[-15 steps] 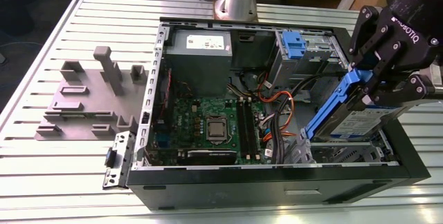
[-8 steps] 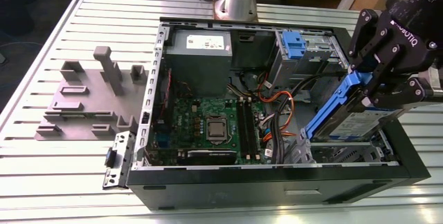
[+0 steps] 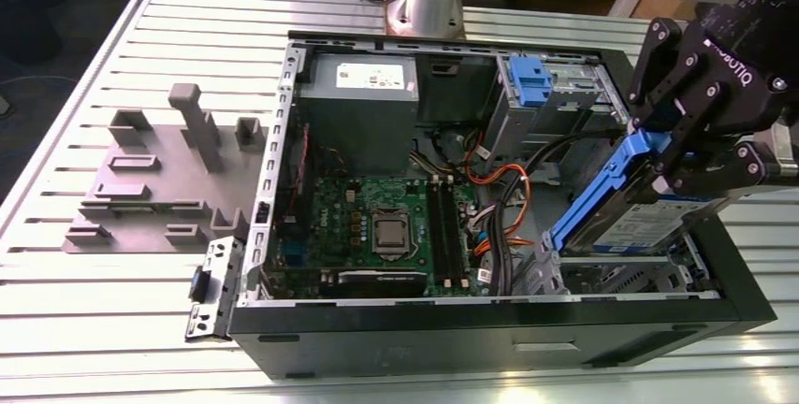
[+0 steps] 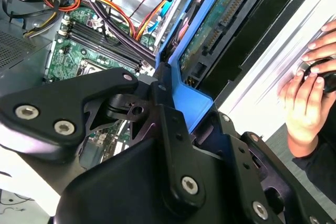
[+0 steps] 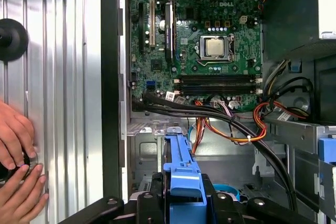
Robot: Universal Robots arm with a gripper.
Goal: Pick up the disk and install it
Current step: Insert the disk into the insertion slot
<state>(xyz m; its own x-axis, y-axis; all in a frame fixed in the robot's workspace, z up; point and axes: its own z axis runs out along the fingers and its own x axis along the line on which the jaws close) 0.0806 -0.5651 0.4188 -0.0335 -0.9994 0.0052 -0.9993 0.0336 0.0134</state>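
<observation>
The gripper [image 3: 675, 156] pinches the tilted disk [image 3: 631, 226] by its blue rail [image 3: 597, 194], white label [image 3: 652, 220] showing, over the computer case's [image 3: 500, 320] corner.

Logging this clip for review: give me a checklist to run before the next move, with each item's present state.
1. Grip: the gripper has its jaws shut on the disk by its blue rail: ok.
2. Disk over the case: ok.
3. Disk seated flat: not ok, tilted.
4. Cables clear of the disk's path: cannot tell.
5. Person's hand outside the case, on the table: ok.
</observation>
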